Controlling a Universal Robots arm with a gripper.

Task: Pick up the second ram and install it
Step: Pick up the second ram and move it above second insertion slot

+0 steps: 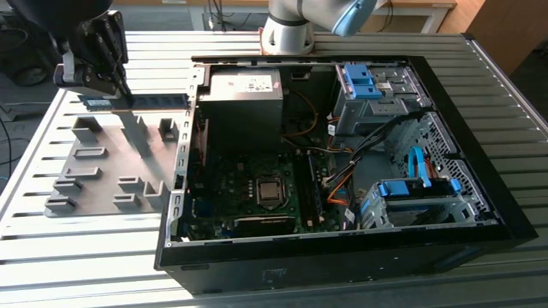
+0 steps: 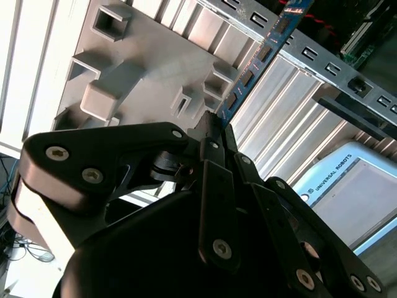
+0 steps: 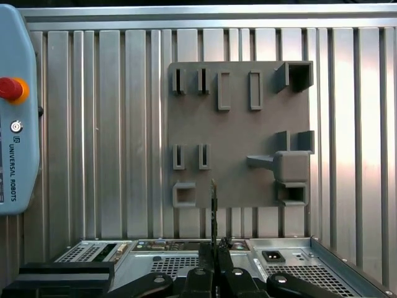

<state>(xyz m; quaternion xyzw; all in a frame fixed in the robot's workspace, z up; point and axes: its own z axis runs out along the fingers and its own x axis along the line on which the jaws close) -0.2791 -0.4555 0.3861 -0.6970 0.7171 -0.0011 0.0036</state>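
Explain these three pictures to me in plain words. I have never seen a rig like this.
This is one robot arm with a black hand for grasping. The exterior view looks on from off the arm; both wrist views come from cameras riding on the arm. On the slatted metal table lie a grey plastic slotted holder and an open black computer case with a dark green motherboard inside. The hand is shut on a long thin blue-green RAM stick, held up near the holder and the case; the first wrist view shows the stick edge-on.
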